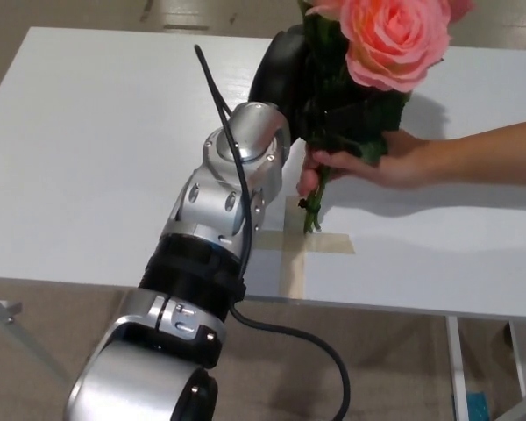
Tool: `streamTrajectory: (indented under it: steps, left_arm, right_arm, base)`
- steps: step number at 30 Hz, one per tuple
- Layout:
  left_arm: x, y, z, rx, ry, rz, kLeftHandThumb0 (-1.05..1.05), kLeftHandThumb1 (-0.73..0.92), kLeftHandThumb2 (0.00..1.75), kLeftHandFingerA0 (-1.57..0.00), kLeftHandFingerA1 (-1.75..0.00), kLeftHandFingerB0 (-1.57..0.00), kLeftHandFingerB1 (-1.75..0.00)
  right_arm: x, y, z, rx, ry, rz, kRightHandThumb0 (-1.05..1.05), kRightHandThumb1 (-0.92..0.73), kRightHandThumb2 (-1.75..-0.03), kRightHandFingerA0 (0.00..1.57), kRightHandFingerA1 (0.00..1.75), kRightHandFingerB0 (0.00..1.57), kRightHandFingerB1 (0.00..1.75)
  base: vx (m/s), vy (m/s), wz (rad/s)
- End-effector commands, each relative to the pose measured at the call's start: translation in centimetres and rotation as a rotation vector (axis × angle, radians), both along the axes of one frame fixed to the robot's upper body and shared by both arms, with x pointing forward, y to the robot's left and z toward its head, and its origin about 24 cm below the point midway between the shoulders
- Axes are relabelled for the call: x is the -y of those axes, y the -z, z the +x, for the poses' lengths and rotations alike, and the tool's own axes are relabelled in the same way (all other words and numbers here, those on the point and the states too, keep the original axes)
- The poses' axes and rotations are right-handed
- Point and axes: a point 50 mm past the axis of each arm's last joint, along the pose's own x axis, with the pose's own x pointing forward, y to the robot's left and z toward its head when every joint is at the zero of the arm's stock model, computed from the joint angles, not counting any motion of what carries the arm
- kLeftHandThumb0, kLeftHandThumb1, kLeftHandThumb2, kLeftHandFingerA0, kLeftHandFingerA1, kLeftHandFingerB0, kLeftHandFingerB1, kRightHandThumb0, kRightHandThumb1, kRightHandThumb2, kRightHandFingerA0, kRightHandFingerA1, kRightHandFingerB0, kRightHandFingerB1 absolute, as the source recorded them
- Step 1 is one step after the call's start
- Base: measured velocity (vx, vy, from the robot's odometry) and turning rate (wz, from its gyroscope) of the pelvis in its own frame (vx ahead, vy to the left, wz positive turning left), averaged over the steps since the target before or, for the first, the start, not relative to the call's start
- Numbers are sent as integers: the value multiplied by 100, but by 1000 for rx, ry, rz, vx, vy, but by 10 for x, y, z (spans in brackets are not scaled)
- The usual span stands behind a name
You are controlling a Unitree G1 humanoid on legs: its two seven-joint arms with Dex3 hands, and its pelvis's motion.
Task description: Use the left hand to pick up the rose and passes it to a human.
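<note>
The robot's silver, black-jointed left arm is seen reaching up from the lower left over the white rectangular table; at its end the black left hand is closed around the stem of the pink, green-leaved rose, which is held upright above the table, its stem end over the beige tape cross marked on the surface; the exact lie of the fingers is hidden by the leaves. To the right, a person's bare hand has been brought in and is wrapped around the lower green stem, just beneath the robot's grasp. The handover is judged to be nearly complete; for it to be done well, the rose should be kept steady and upright until the person's grip is firm; the fingers should then be opened gently, and the arm drawn back to the left so that the bloom and leaves are not snagged. The right hand is not in view.
</note>
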Motion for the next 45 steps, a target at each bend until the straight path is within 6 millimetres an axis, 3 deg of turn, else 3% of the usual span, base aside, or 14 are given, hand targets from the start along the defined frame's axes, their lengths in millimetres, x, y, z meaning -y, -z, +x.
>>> streamTrajectory:
  steps: [1, 3, 4, 6, 7, 8, 9, 10, 11, 13, 14, 23, 30, 45]
  left_arm:
    - [54, 8, -24, -56, 126, -115, -19, 80, 67, -86, -151, -79, -93]
    - [50, 9, -21, -39, 120, -106, -20, 81, 67, -92, -143, -87, -65]
    - [50, 9, -21, -37, 120, -103, -20, 81, 67, -92, -143, -87, -65]
    - [48, 7, -19, -26, 114, -79, -24, 80, 64, -105, -99, -69, -45]
    - [47, 7, -19, -23, 111, -67, -24, 80, 64, -105, -99, -69, -45]
    - [45, 7, -18, -18, 115, -48, -25, 74, 63, -105, -65, -55, -39]
    - [41, 8, -16, -25, 166, -12, -30, 50, 99, 0, -48, 0, -48]
    - [39, 8, -16, -31, 192, 16, -66, 44, 77, 0, -13, -1, -15]
    - [36, 8, -15, -28, 213, 44, -77, 47, 79, 0, 0, 0, -2]
    - [31, 6, -13, -18, 250, 116, -79, 45, 81, 0, 0, 0, -3]
    - [28, 4, -11, -6, 261, 157, -91, 50, 58, 0, 0, 0, -1]
    - [-20, 2, 2, 3, 310, 336, -84, 49, 57, 0, 0, 0, -1]
    - [-55, -28, 14, 56, 269, 444, -86, 48, 58, 0, 0, 0, 0]
    - [-118, -46, -11, 130, 286, 581, -82, 48, 56, 0, 0, 0, -1]
  right_arm:
    - [2, 0, -2, -4, 11, -2, -32, -68, -60, 63, 42, 49, 37]
    - [2, 0, -1, -6, 8, -4, -32, -68, -60, 63, 43, 49, 38]
    - [2, 0, -2, -7, 8, -5, -32, -68, -60, 63, 43, 49, 38]
    - [2, 0, -1, -2, 12, -2, -32, -68, -60, 63, 43, 49, 38]
    - [2, 0, -1, -2, 13, -1, -32, -68, -60, 63, 43, 49, 38]
    - [2, 0, -1, -3, 14, -1, -32, -68, -60, 63, 43, 49, 38]
    - [2, 1, -3, -8, 13, 0, -32, -68, -60, 63, 42, 49, 38]
    - [2, 1, -4, -10, 12, 0, -32, -68, -60, 63, 42, 49, 38]
    - [2, 2, -5, -10, 11, 0, -32, -68, -60, 63, 42, 49, 38]
    - [3, 1, -4, -7, 10, -3, -32, -68, -60, 63, 42, 49, 38]
    - [4, 0, -2, -4, 10, -5, -32, -68, -60, 63, 42, 49, 38]
    - [5, 2, -8, -25, 9, -12, -32, -68, -60, 63, 42, 50, 38]
    - [5, -3, 4, -6, 2, -13, -33, -68, -60, 63, 42, 49, 38]
    - [8, 3, -12, -40, 13, -12, -32, -68, -60, 63, 42, 49, 37]
  base:
    - [0, 0, 0]
    - [0, 0, 0]
    - [0, 0, 0]
    - [0, 0, 0]
    - [0, 0, 0]
    - [0, 0, 0]
    - [0, 0, 0]
    - [0, 0, 0]
    - [0, 0, 0]
    - [0, 0, 0]
    - [0, 0, 0]
    - [0, 0, 0]
    - [0, 0, 0]
    - [0, 0, 0]
